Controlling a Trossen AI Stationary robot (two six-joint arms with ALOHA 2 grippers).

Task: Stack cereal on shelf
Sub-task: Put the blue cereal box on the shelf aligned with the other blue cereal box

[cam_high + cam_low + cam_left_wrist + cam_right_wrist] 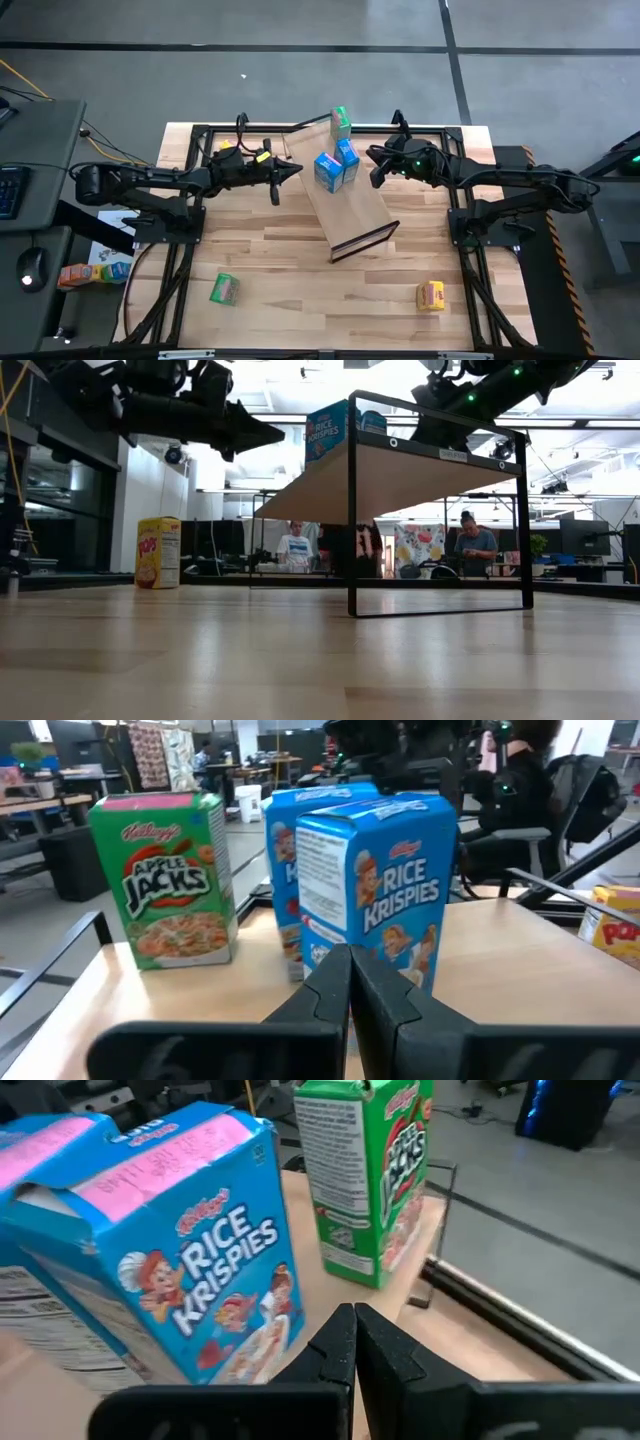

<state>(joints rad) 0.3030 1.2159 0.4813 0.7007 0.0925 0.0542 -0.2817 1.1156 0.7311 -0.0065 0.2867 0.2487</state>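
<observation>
The shelf (352, 215), a light-wood board on a thin dark frame (352, 510), stands slantwise in mid-table. On its top stand three cereal boxes upright on their bases. They are a green one (340, 122) at the far end and two blue ones (328, 170) (347, 154) side by side. My left gripper (299, 170) is shut, level, just left of the blue boxes (385, 890). My right gripper (374, 168) is shut, just right of them (190, 1260). A green box (224, 289) lies and a yellow box (431, 296) stands on the table near the front.
A yellow box (158, 552) stands upright at the far left of the table. More small boxes (80, 272) lie off the table to the left. Black frame rails (170, 290) run along the table's left and right sides. People show in the room behind.
</observation>
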